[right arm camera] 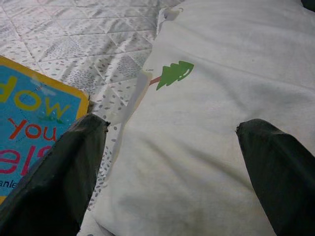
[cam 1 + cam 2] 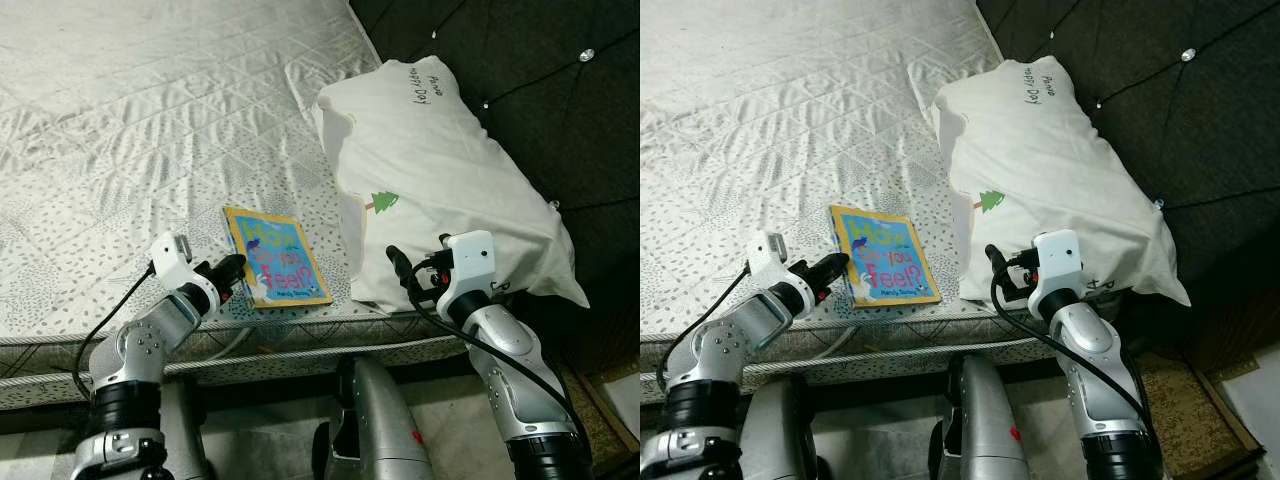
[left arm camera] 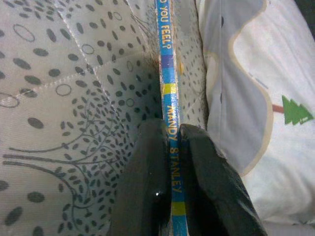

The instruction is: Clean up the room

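A blue picture book [image 2: 275, 255] with a yellow border is tilted, its left edge raised, near the front edge of the bed. My left gripper [image 2: 235, 268] is at the book's left side, and in the left wrist view its fingers [image 3: 147, 182] are shut on the book's thin edge [image 3: 166, 64]. A white pillow [image 2: 440, 170] with a small green tree print lies to the right of the book. My right gripper [image 2: 415, 262] hovers open over the pillow's near end [image 1: 221, 88], one finger [image 1: 59, 177] toward the book.
The bed has a grey-white quilted cover [image 2: 130, 120] with a dotted pattern. A dark tufted headboard [image 2: 540, 70] runs along the right. The mattress front edge [image 2: 300, 355] is just before my body, with floor [image 2: 620, 400] at the lower right.
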`<state>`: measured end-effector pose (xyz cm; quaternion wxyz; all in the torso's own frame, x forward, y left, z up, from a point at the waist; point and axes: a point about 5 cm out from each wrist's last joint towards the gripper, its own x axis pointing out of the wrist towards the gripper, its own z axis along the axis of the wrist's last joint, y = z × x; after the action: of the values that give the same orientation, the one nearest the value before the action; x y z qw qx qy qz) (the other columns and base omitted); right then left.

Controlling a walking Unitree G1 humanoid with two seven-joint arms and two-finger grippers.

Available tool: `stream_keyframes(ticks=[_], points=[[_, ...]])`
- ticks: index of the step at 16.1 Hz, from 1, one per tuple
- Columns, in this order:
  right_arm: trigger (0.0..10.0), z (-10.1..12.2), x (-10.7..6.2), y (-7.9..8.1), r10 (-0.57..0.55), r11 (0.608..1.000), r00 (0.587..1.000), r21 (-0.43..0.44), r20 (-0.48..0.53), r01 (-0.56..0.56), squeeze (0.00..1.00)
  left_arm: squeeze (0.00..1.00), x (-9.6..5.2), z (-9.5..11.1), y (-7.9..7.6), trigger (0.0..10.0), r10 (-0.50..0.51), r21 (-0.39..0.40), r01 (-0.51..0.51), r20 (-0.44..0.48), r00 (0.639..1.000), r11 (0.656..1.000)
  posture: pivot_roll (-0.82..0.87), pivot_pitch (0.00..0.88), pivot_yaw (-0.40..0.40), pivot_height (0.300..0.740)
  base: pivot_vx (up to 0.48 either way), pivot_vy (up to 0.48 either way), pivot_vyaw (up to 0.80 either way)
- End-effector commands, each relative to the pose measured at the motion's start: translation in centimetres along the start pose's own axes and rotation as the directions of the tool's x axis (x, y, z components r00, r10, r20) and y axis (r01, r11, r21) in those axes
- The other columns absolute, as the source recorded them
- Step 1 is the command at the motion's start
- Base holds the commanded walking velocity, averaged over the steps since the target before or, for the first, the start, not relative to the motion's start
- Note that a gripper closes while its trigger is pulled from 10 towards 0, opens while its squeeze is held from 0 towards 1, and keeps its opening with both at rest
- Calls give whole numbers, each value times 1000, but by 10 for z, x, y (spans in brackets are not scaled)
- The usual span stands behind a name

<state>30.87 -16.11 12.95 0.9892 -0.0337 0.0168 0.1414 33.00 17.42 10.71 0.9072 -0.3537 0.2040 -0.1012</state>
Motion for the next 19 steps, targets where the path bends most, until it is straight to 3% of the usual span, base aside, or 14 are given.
stream_keyframes(ticks=[1, 2, 4, 5, 12, 13, 16, 18, 19], points=[[10000, 6, -2, -5, -6, 1000, 1000, -22, 23, 6, 0, 302, 5, -10, -3, 10000, -9, 34, 11, -68, 998, 999, -118, 147, -184, 527, 0, 0, 0], [10000, 7, -2, -5, -6, 1000, 1000, -23, 23, 7, 0, 643, 5, -8, 0, 10000, 6, 55, -2, -72, 997, 998, -118, 147, -184, 527, 0, 0, 0], [10000, 7, -3, -5, -8, 1000, 1000, -23, 23, 8, 0, 961, 6, 0, 7, 10000, 47, 85, -43, -50, 998, 995, -119, 147, -183, 527, 0, 0, 0], [10000, 7, -2, -5, -9, 1000, 1000, -23, 23, 9, 0, 1000, 5, 4, 11, 10000, 59, 108, -54, -40, 997, 993, -120, 149, -183, 527, 0, 0, 0], [10000, 7, -3, -5, -10, 1000, 1000, -25, 24, 11, 0, 1000, -1, 23, 37, 10000, 156, 210, -154, 7, 988, 965, -121, 151, -183, 527, 0, 0, 0], [10000, 7, -2, -5, -10, 1000, 1000, -25, 24, 10, 0, 1000, -4, 28, 43, 10000, 196, 254, -198, 32, 980, 947, -121, 151, -183, 527, 0, 0, 0], [10000, 7, -3, -5, -10, 1000, 1000, -23, 23, 10, 0, 1000, -5, 34, 49, 10000, 255, 241, -275, 112, 961, 931, -118, 151, -182, 527, 0, 0, 0], [10000, 6, -3, -4, -7, 1000, 1000, -21, 22, 7, 0, 1000, -9, 35, 61, 10000, 326, 219, -352, 146, 934, 910, -119, 153, -183, 527, 0, 0, 0], [10000, 6, -3, -4, -6, 1000, 1000, -21, 22, 7, 0, 957, -11, 36, 64, 10000, 358, 223, -387, 160, 920, 895, -119, 153, -183, 527, 0, 0, 0]])
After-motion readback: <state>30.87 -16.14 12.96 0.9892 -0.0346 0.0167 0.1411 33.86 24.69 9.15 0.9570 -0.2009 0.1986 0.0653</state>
